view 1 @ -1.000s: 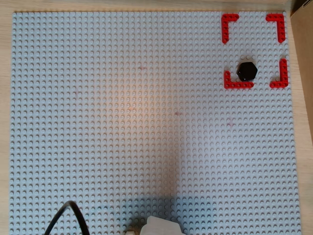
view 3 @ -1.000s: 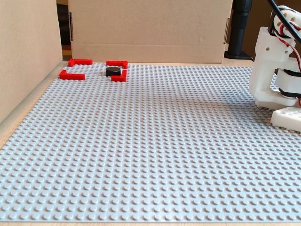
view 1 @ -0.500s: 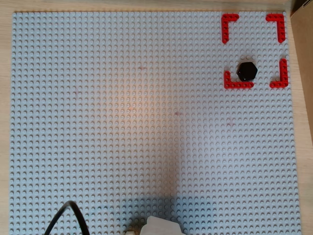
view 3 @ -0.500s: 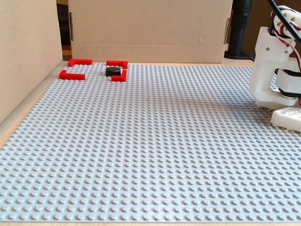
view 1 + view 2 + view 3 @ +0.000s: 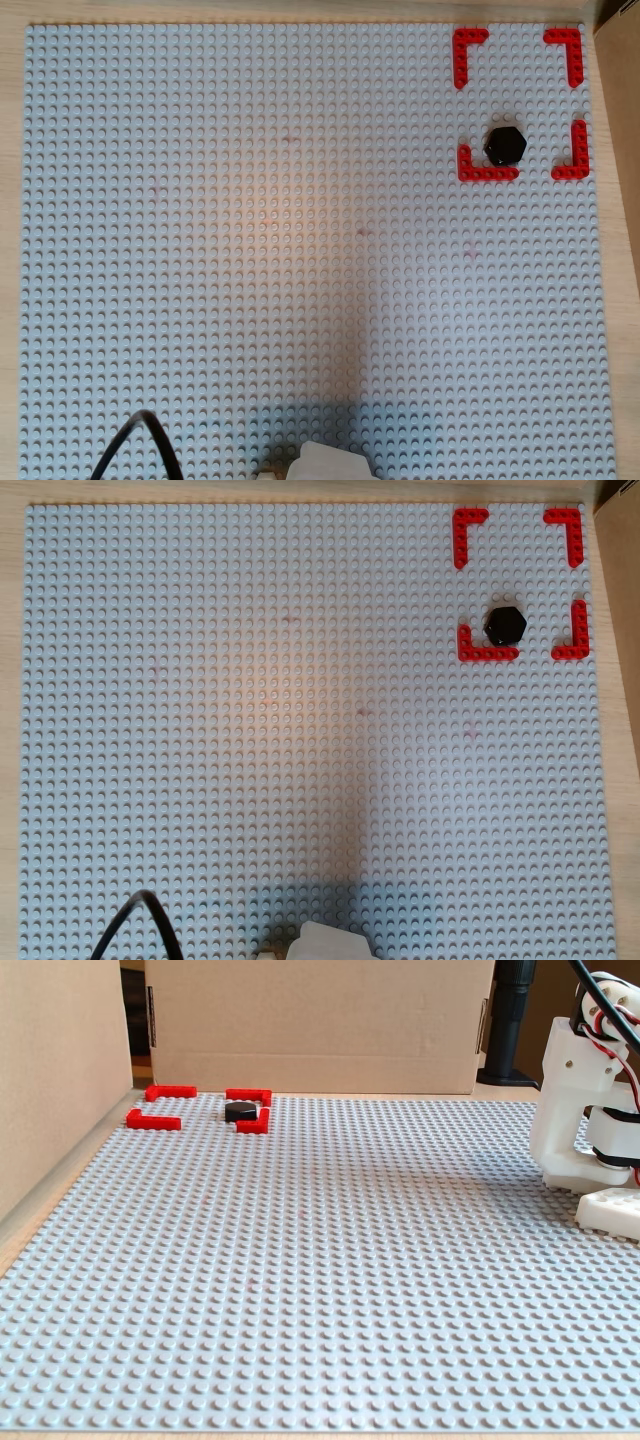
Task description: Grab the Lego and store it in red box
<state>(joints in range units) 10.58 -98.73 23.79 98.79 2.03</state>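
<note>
Four red corner pieces mark the red box [image 5: 520, 105] near the 1 o'clock corner of the grey studded baseplate [image 5: 300, 250] in both overhead views. The Lego [image 5: 505, 146], a small black hexagonal piece, already lies inside this outline, at about 7 o'clock from its centre. It sits just beside the red corner piece at 7 o'clock; I cannot tell if they touch. In the fixed view you see the same thing from the side: the Lego [image 5: 239, 1111] rests flat on the studs, close to the corner at the right of the outline.

So, as I judge it, the storing is done and the step in hand is only to bring the arm to rest. Please do it calmly: keep the arm far from the outline and do not sweep over the plate, because a light touch could push the black piece out through one of the gaps.

At the right edge of the fixed view stands the white arm body [image 5: 585, 1100], well apart from the box. In the overhead views only a white part [image 5: 330, 462] and a black cable [image 5: 140, 445] show at 6 o'clock. The pincer itself is not visible in any view, so I cannot say how wide it stands or if it holds something.
</note>
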